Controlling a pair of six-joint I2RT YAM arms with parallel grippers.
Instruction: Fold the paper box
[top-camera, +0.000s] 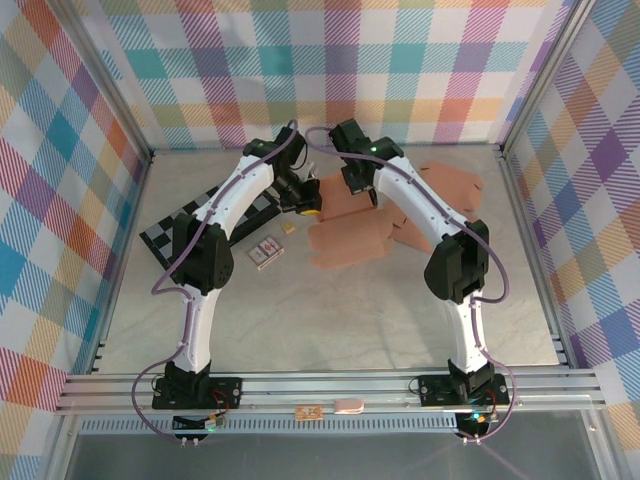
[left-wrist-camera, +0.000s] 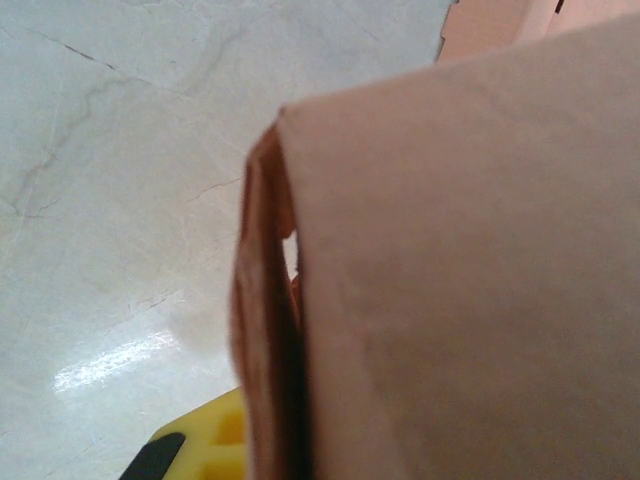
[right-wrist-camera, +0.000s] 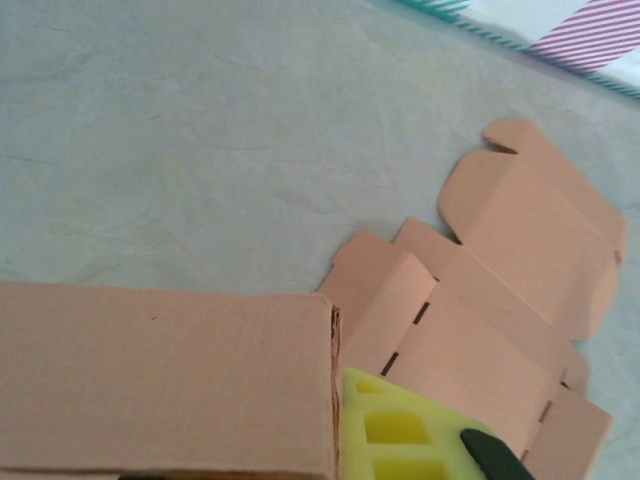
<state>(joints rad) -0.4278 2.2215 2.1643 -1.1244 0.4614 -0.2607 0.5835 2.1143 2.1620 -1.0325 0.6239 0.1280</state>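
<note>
Though pale and veined, table (top-camera: 330, 320) with paper box (top-camera: 345, 245) amid plaid walls (top-camera: 400, 70)

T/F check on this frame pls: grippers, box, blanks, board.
1. The left gripper and right gripper meet at the paper box. True.
2. Flat cardboard blanks lie on the table right of the box. True.
3. The checkered board lies on the table's right side. False: it is on the left.
4. The left gripper is wide open. False: it is shut on the box.
</note>
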